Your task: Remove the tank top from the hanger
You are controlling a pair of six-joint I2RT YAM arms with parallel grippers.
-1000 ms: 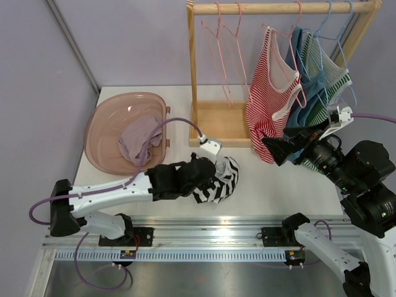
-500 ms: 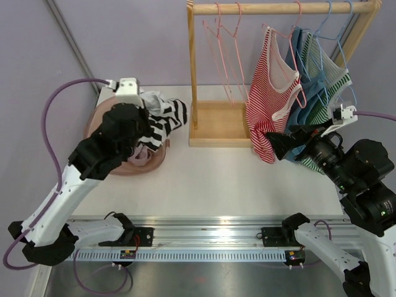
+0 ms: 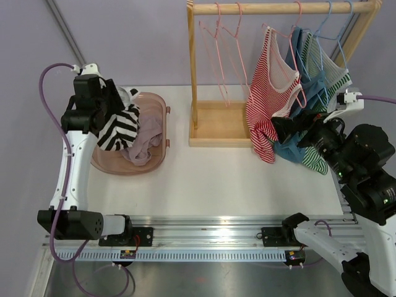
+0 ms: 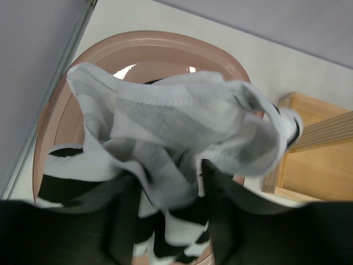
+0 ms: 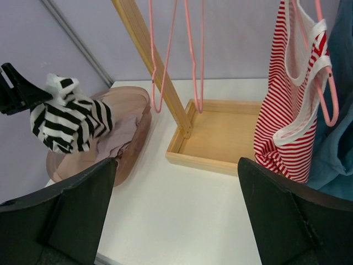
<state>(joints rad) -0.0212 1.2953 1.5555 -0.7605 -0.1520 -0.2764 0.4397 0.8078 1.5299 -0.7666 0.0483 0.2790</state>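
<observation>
The red-and-white striped tank top [image 3: 263,111] hangs on its pink wire hanger [image 5: 334,99] from the bar of the wooden rack [image 3: 192,74], right of the rack's left post. The right pincer [image 5: 176,165] sits low in front of it, fingers wide apart with nothing between them.

The likely trouble is a strap catching on the hanger's shoulder as the top is pulled. That would drag the hanger along the bar or lift it off (the wire looks light). A grab made too far right could also take in the blue top [image 3: 312,93] crowded against it.

Left of the rack, the left pincer [image 4: 171,221] has a black-and-white striped garment [image 3: 119,129] draped over its fingers. Whether they are clamped on it or letting go, I cannot tell. If the cloth clings to a finger it could land half over the rim, on the table [image 3: 216,179].

Beneath it, left of the rack, the translucent pink plastic basin [image 3: 154,120] holds a crumpled lilac cloth [image 3: 139,151]. The shallow wooden tray [image 3: 218,127] at the rack's foot shows only bare wood.
</observation>
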